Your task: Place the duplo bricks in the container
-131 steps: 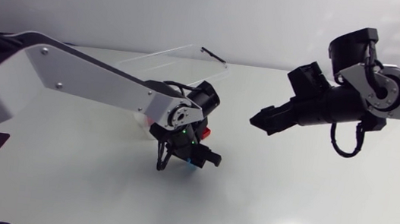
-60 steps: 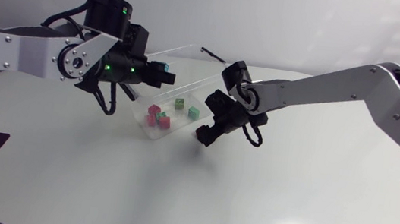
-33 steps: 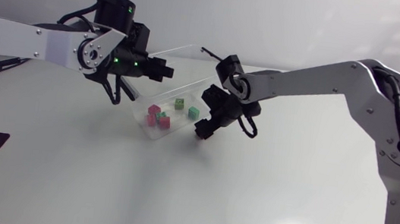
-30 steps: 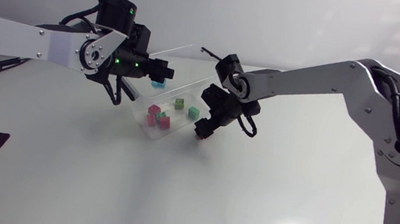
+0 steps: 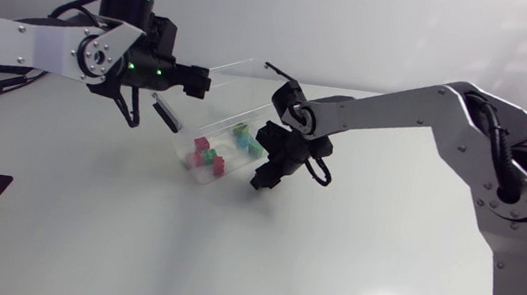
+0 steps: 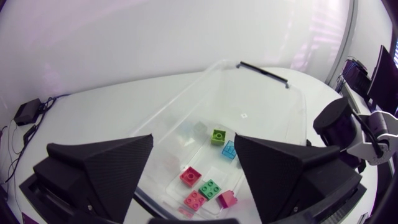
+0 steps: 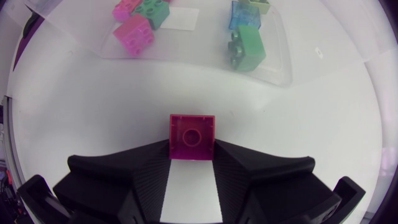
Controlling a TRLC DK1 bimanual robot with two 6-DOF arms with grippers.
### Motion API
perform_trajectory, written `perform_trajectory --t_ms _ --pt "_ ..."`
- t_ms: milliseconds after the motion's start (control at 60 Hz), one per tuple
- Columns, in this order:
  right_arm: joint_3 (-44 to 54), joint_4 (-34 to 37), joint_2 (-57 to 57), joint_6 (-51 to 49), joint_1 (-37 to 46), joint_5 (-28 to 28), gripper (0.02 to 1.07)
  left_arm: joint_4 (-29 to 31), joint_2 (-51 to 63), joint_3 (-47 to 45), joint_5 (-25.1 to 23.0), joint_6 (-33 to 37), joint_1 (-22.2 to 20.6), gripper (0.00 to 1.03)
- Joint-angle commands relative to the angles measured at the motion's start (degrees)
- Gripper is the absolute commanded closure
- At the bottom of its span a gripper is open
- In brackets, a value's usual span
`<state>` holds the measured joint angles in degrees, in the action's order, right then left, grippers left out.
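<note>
My right tool (image 7: 192,149) is clenched on a magenta brick (image 7: 192,137), a square piece with its hollow underside facing the camera, held from both sides just outside the container (image 7: 273,74). The container is a clear plastic tub on the white tabletop (image 5: 352,249). Inside it lie a pink brick (image 7: 134,34), a green brick (image 7: 245,51) and a light blue brick (image 7: 245,14), among others.

The right wrist view shows the grasp plainly. In the head view the right tool (image 5: 264,180) hides the brick it holds. The left wrist view looks down into the tub between the spread, empty fingers of my left tool (image 6: 193,149).

My left arm (image 5: 24,43) lies level, with its tool raised by the container's left end. My right arm (image 5: 400,104) arches across, wrist bent down to the tabletop beside the near wall.
</note>
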<state>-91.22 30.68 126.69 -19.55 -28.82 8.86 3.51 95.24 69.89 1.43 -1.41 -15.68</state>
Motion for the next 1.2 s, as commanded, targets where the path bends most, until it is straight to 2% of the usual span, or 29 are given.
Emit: perform_trajectory --t_ms 0,217,383,533,767,900,933,983,1033,1117,1183 --pt "2.6 0.3 -5.4 0.1 0.0 -0.2 0.81 0.4 -5.9 -2.7 0.1 0.8 0.8 0.10" --pt "6.0 0.9 -17.0 2.2 0.2 -0.7 0.81 4.1 -14.9 -5.4 0.0 0.8 3.3 0.10" --pt "1.3 3.0 -21.5 4.2 -0.9 -1.7 0.81 4.1 -22.1 -10.2 -0.1 1.3 5.1 0.10" --pt "-5.6 3.8 -20.6 6.1 -3.2 -2.9 0.81 4.6 -26.2 -13.5 -0.1 1.7 6.4 0.10" --pt "-18.5 5.1 -12.5 7.4 -5.9 -4.6 0.80 4.8 -31.3 -16.9 -0.1 3.3 8.9 0.10" --pt "-26.0 7.6 -5.6 7.4 -6.1 -4.9 0.67 5.7 -33.1 -17.5 -0.1 4.1 10.7 0.10" --pt "-28.0 8.4 -3.7 7.4 -6.1 -5.0 0.60 6.2 -33.4 -17.5 -0.2 4.2 11.4 0.10" --pt "-30.8 9.8 -1.4 7.2 -6.2 -5.5 0.46 6.4 -33.9 -17.9 -0.3 4.4 11.6 0.10" --pt "-34.1 11.8 0.7 7.3 -6.5 -6.1 0.19 6.5 -34.9 -18.7 -0.4 4.8 12.3 0.10" --pt "-35.3 13.0 0.7 7.9 -6.7 -6.2 0.12 7.0 -36.1 -19.3 -0.6 5.0 12.9 0.10" --pt "-35.0 14.9 -0.3 8.6 -6.7 -6.2 0.12 7.7 -37.0 -19.7 -0.7 5.2 13.1 0.10"
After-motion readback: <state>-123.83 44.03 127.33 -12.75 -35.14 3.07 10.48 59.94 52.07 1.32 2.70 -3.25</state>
